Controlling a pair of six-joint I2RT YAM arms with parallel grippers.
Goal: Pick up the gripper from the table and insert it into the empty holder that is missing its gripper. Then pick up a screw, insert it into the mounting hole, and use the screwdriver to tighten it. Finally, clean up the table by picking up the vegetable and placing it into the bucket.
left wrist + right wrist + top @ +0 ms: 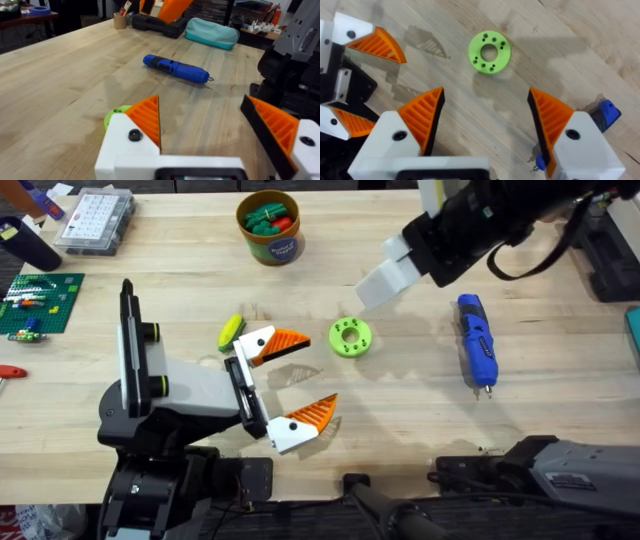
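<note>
One bright blue pen-shaped electric screwdriver (476,343) lies on the wooden tabletop (420,410), long axis running front to back, metal bit pointing toward the arm bases. Both end effectors (left (297,383), right (485,117)) are spread open, empty. One yellow-green vegetable (231,332) lies beside the left one; the orange-brown bucket (270,227) stands behind, label unreadable.

The screwdriver (477,343), bright blue and pen-shaped, lies flat on the table (420,410) toward 3 o'clock, thin metal bit pointing to 6 o'clock. The vegetable (231,332), small and oblong, yellow on one side and green on the other, lies left of centre. The bucket (269,226), round and orange-brown with a dark blue label, stands upright toward 12 o'clock, holding green and red pieces.
</note>
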